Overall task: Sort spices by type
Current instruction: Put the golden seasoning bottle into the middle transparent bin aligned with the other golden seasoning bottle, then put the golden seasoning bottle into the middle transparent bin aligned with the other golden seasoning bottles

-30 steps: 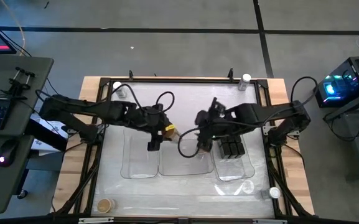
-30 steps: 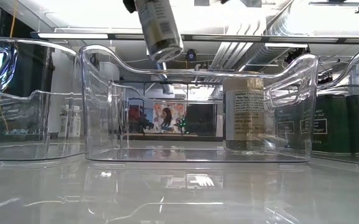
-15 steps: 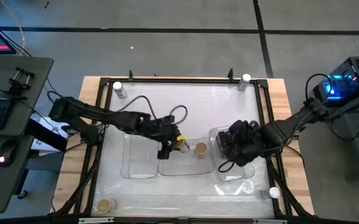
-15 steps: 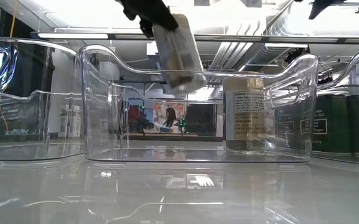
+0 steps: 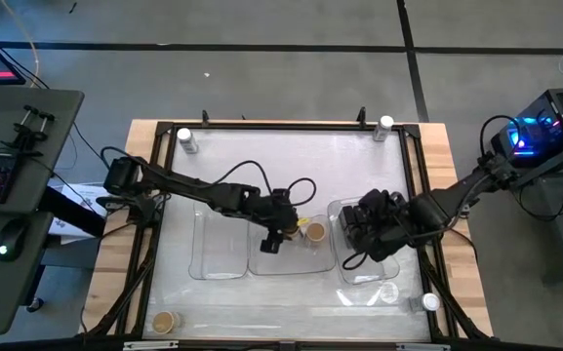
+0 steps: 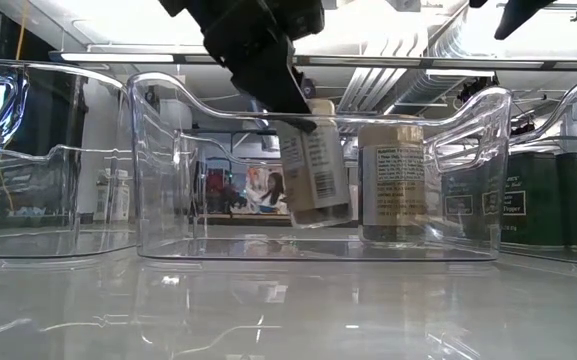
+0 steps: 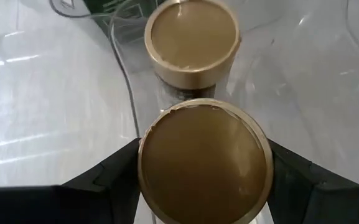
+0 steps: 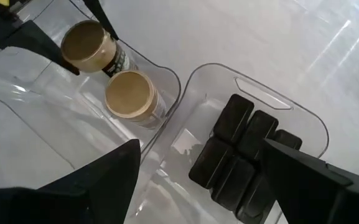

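Observation:
My left gripper (image 5: 277, 237) is shut on a round tan-topped spice jar (image 6: 317, 180), low inside the middle clear tray (image 5: 283, 265). A second tan-topped jar (image 5: 314, 232) stands on its base in that tray, just right of the held one. Several black boxy spice containers (image 8: 247, 149) lie packed in the right tray (image 5: 367, 273). My right gripper (image 8: 204, 199) hovers open above that tray with nothing between its fingers. A white-lidded jar (image 5: 186, 139) stands at the table's far left. My left gripper pinches the jar at its tan lid's rim (image 7: 143, 168), one finger (image 7: 114, 177) on each side of it. The fingers slant down from the table's left. The jar hangs tilted below them, its bottom (image 6: 323, 218) a little above the tray floor.
The left tray (image 5: 218, 252) holds nothing that shows. More white-lidded jars stand at the far right (image 5: 386, 124) and near right corner (image 5: 429, 302), and a tan-topped jar (image 5: 165, 321) at the near left. The tray walls (image 6: 168, 160) rise around the held jar.
My left gripper has gone down and toward the table's right, bringing the jar from above the middle tray's rim to down inside it, beside the standing jar. My right gripper drew away from the middle tray toward the table's right edge, then stopped over the right tray.

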### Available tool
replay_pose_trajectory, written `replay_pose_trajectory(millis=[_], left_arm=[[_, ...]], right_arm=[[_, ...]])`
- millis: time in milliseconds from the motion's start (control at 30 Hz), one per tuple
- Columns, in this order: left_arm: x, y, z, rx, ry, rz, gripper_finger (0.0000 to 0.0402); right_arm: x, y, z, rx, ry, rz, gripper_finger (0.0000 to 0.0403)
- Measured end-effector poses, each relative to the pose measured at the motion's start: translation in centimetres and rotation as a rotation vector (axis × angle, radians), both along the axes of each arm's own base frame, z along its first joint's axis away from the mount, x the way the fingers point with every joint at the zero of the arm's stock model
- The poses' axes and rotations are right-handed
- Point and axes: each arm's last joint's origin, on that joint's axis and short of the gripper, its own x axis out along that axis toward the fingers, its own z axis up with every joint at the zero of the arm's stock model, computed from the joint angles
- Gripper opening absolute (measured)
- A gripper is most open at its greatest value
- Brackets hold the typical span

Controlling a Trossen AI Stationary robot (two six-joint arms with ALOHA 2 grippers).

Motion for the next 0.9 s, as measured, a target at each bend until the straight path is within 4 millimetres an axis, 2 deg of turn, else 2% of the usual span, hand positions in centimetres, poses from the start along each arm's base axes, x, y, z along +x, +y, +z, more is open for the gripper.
replay_pose_trajectory(millis=[200,433,633,700,767,900], left_arm=[[0.3,0.0,0.0,-0.011,-0.025,-0.005,0.0237],[0.6,-0.1,0.4,-0.039,-0.072,-0.002,0.0353],[0.3,-0.1,0.6,-0.038,-0.048,0.0,0.0366],[-0.2,0.1,1.5,-0.054,-0.059,0.02,0.0364],[-1.1,0.4,3.3,-0.074,-0.091,0.041,0.0363],[-4.3,1.3,7.1,-0.115,-0.101,0.1,0.0363]], right_arm=[[0.2,-0.2,0.0,-0.013,0.003,0.023,0.0322],[0.5,-0.5,0.1,-0.023,-0.002,0.029,0.0322],[0.5,-0.5,0.1,-0.033,0.004,0.05,0.0322],[0.7,-0.4,0.1,-0.029,-0.011,0.062,0.0322],[1.0,-0.2,0.2,-0.033,-0.047,0.081,0.0322],[2.5,-0.3,0.8,-0.04,-0.168,0.106,0.0322]])
